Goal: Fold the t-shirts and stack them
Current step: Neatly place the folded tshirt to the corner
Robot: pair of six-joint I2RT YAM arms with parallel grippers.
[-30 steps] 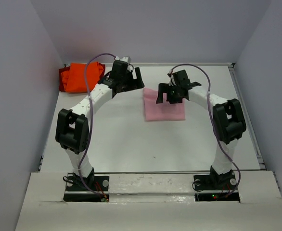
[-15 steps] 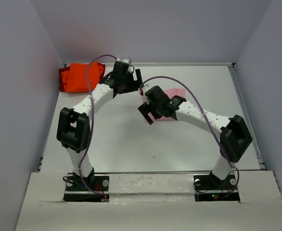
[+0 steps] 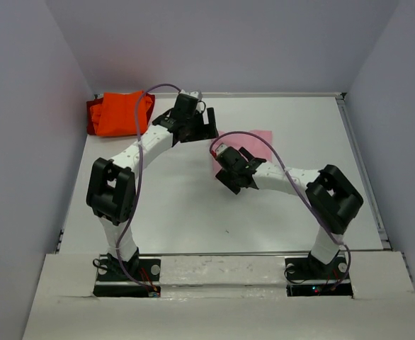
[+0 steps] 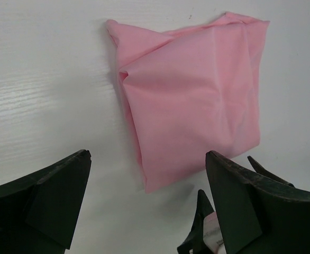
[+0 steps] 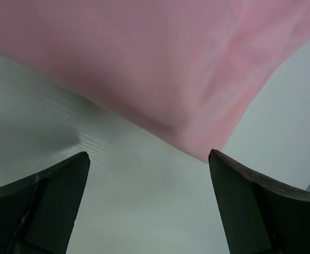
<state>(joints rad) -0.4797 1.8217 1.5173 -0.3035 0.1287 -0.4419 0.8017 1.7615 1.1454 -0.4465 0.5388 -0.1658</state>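
Observation:
A folded light pink t-shirt [image 3: 258,140] lies flat on the white table right of centre, partly hidden by my right arm. It shows whole in the left wrist view [image 4: 192,95] and as a close edge in the right wrist view [image 5: 160,63]. A pile of bright orange t-shirts [image 3: 117,112] lies at the far left corner. My left gripper [image 3: 202,127] is open and empty, just left of the pink shirt's far edge. My right gripper [image 3: 229,170] is open and empty, low over the table at the pink shirt's near left edge.
Grey walls close in the table [image 3: 193,205] on the left, back and right. A raised rim runs along the table's right and near edges. The two arms lean toward each other over the table's middle, their grippers close together.
My right gripper has turned, moved toward the near side and come down from above the pink shirt to its near left edge. My left gripper has shifted slightly right toward the shirt.

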